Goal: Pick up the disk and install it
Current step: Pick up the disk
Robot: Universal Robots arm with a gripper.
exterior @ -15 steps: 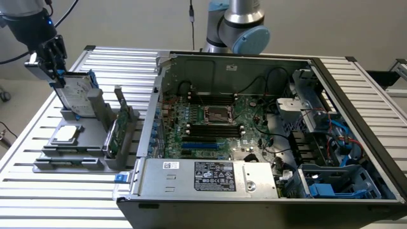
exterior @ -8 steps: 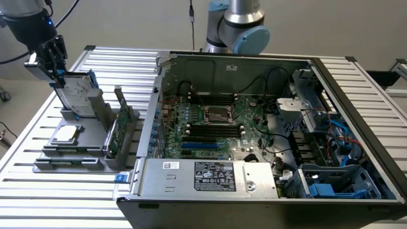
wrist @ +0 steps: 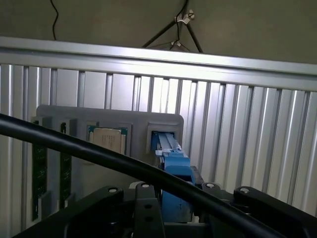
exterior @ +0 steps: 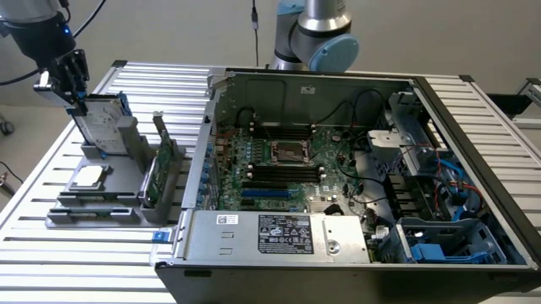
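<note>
The disk (exterior: pixel 106 123) stands upright on its edge in a grey holder (exterior: pixel 127 164) on the exterior view's left, with its white label facing out and its blue carrier around it. My gripper (exterior: pixel 75 104) comes down from above at the disk's upper corner and is around or against its top edge. In the wrist view the disk (wrist: pixel 173 166) shows edge-on as a blue strip, directly below the black gripper body and still seated in its slot of the holder (wrist: pixel 114 119).
The holder also carries a small square silver chip (exterior: pixel 90 176) and a thin green circuit card (exterior: pixel 165 168). The open computer case (exterior: pixel 338 177) lies to the exterior view's right, with blue drive bays (exterior: pixel 439 247) at its near corner. A black cable (wrist: pixel 99 153) crosses the wrist view.
</note>
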